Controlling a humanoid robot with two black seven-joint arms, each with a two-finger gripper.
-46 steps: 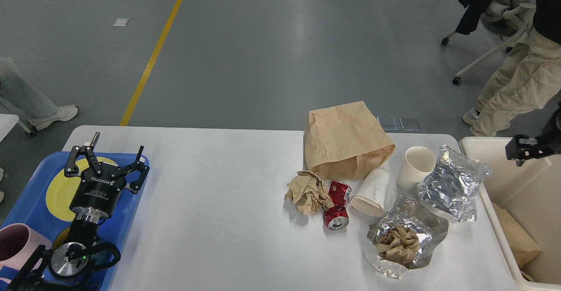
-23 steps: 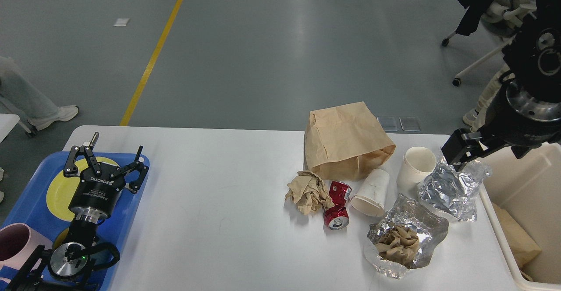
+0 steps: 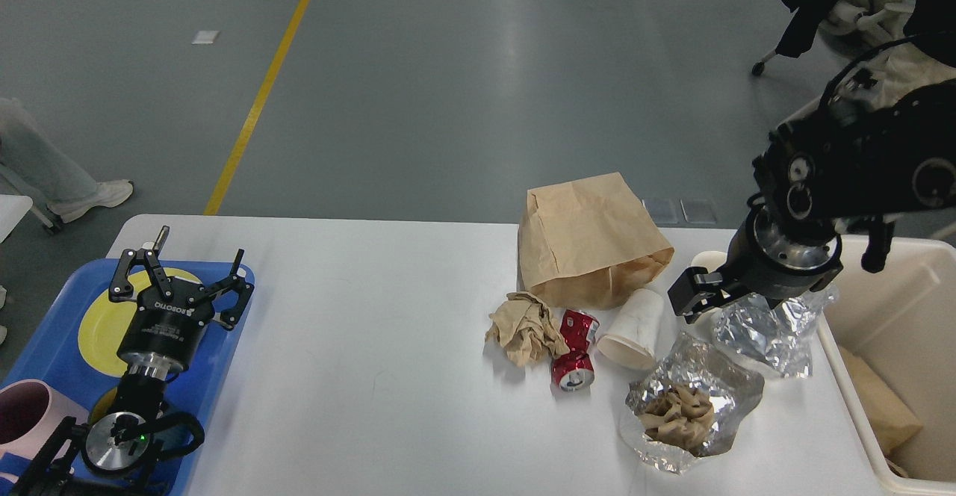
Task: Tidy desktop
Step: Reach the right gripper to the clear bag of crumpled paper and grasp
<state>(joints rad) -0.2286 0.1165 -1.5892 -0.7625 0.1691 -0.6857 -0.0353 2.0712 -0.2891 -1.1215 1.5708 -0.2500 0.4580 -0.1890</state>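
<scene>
The white desktop (image 3: pixel 373 332) holds litter on its right half: a brown paper bag (image 3: pixel 586 238), a crumpled brown paper (image 3: pixel 523 326), a crushed red can (image 3: pixel 573 350), a white cup on its side (image 3: pixel 633 328), an open foil wrap with brown paper inside (image 3: pixel 691 410) and a crumpled foil bag (image 3: pixel 769 335). An upright white cup (image 3: pixel 708 260) is mostly hidden behind my right gripper (image 3: pixel 700 300), which points down over the cup and the foil bag; only one finger shows. My left gripper (image 3: pixel 179 276) is open and empty above the blue tray (image 3: pixel 52 346).
A cream bin (image 3: pixel 896 317) with brown paper inside stands off the table's right edge. The blue tray at the left holds a yellow plate (image 3: pixel 101 324) and a pink mug (image 3: pixel 30 414). People and a chair stand beyond the table at the far right.
My right arm has swung in from over the bin, leftward and down, to above the upright cup and foil bag. The left arm has not moved.
</scene>
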